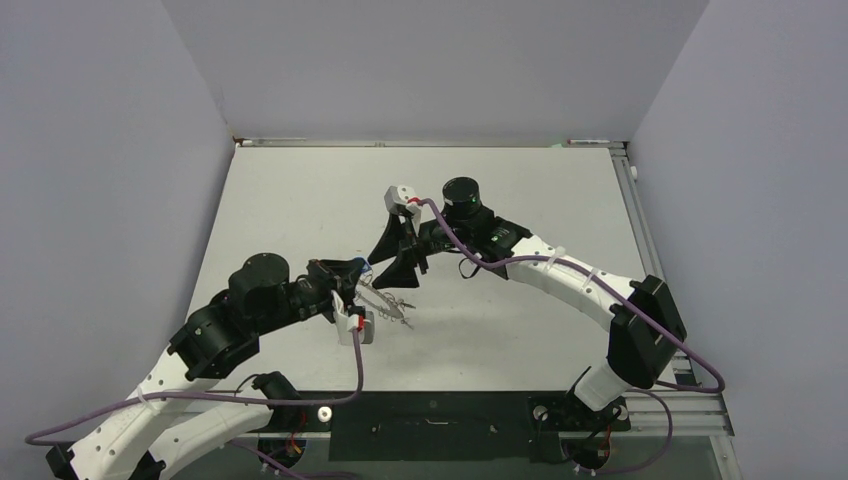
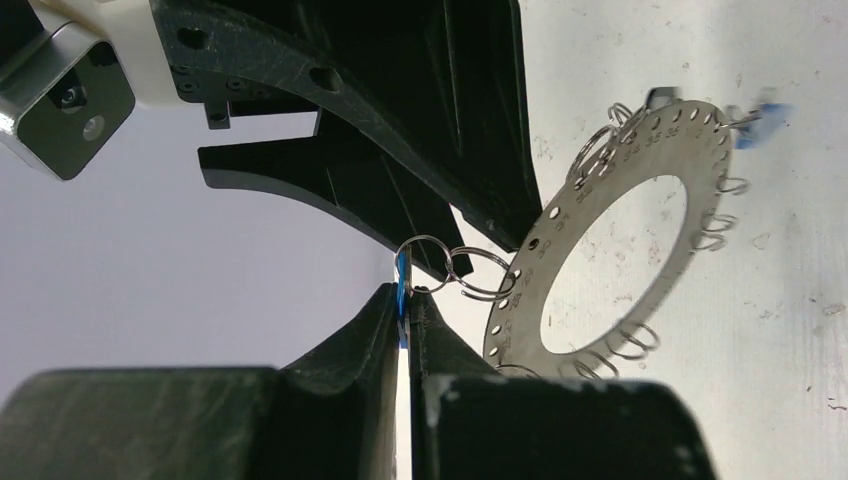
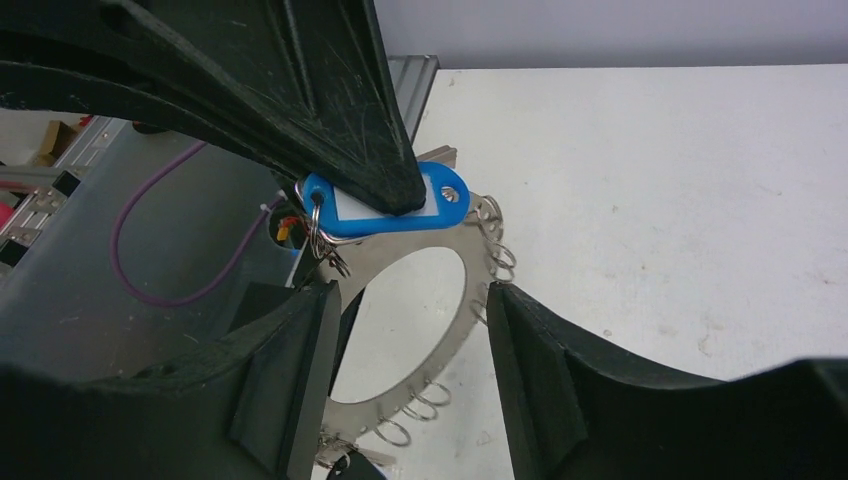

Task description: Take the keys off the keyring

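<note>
- the left gripper reaches in from the left of the table, its fingers pressed together on a blue key tag and pinching it by its flat faces.
- the blue key tag has a white label insert; in the left wrist view it shows only as a thin blue edge between the fingertips.
- a short chain of split rings runs from the tag's end to a hole in the rim of the keyring.
- the keyring, a flat grey disc with a wide central hole and numbered holes round its rim, hangs tilted from that chain just right of the left gripper. its low edge is clear of the table.
- small wire loops sit around its rim, and a blurred blue piece shows at the far edge.
- the right gripper comes in from the right with its fingers spread wide, holding nothing. the keyring hangs beyond their tips, and one fingertip is near the split rings.
</note>
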Tool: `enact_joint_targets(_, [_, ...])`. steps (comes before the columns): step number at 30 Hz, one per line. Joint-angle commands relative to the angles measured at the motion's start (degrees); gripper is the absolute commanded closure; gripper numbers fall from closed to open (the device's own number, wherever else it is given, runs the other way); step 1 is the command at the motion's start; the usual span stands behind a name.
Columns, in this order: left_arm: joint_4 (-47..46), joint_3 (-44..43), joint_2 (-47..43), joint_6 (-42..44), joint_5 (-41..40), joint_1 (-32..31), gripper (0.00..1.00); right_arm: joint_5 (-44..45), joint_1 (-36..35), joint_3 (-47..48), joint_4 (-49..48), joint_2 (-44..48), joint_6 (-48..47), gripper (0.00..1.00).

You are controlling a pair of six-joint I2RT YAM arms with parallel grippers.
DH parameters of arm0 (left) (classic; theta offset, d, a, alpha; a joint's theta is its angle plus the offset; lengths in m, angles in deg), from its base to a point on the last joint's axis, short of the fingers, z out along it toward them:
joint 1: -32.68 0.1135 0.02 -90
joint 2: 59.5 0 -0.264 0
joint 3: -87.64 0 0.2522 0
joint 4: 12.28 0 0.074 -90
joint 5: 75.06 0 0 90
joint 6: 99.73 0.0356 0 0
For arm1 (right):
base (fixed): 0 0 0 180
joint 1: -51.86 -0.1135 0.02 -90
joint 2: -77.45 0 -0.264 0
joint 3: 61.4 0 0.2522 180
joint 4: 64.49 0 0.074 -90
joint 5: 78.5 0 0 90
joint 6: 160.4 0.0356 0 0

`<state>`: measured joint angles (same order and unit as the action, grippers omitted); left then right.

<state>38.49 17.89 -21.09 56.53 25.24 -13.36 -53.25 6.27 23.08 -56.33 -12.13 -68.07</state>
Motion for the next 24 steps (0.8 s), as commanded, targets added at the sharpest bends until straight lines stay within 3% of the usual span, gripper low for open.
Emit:
enact_joint_targets(1, [-3.23, -1.63, -0.88, -0.27, 1.59, -0.19, 1.0, -3.39, -1.21, 2.83, -5.13, 0.08, 1.16, 0.44])
enact_joint_targets(10, [-2.95, -1.36, -0.67, -0.22, 1.11, -0.17, 1.0, -4.14, -1.57, 2.59, -4.7, 0.63, 1.08, 0.52])
enact_joint_targets(17, [-3.22, -0.6, -1.0, -0.23, 0.28, -0.19, 1.0, -3.55, -1.56, 2.35, -4.33, 1.05, 1.37, 0.68])
enact_joint_targets(24, [-3.03, -0.07, -1.39, 0.3, -0.61, -0.18, 1.0, -4.33, -1.55, 1.75, -9.51, 0.78, 7.01, 0.74])
